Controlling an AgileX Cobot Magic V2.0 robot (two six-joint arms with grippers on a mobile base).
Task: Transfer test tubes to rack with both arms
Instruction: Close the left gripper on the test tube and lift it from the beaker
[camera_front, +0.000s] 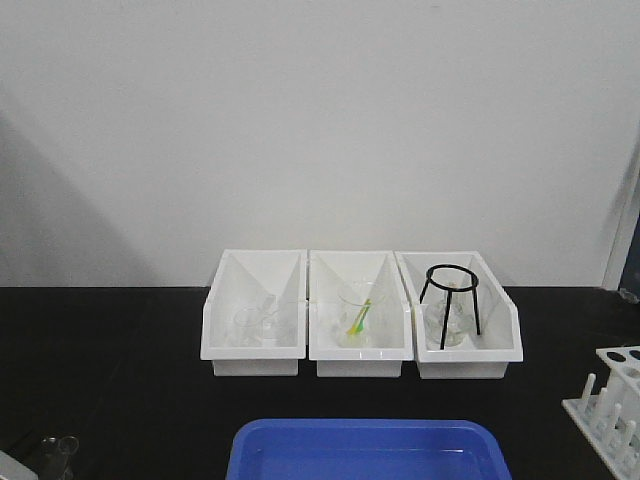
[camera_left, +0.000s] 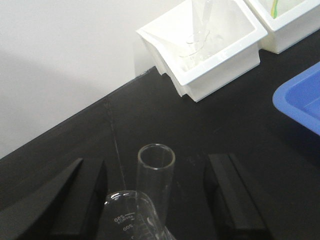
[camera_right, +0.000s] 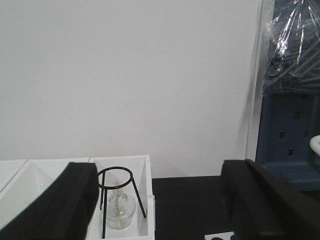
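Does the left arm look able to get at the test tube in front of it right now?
Probably yes. The left gripper is open, with the test tube between its fingers, touching neither. A graduated glass vessel overlaps the tube's lower part in this view, so it may get nudged.

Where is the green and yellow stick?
In the front view, the green-yellow stick leans inside the middle white bin, beside the right bin with the black tripod.
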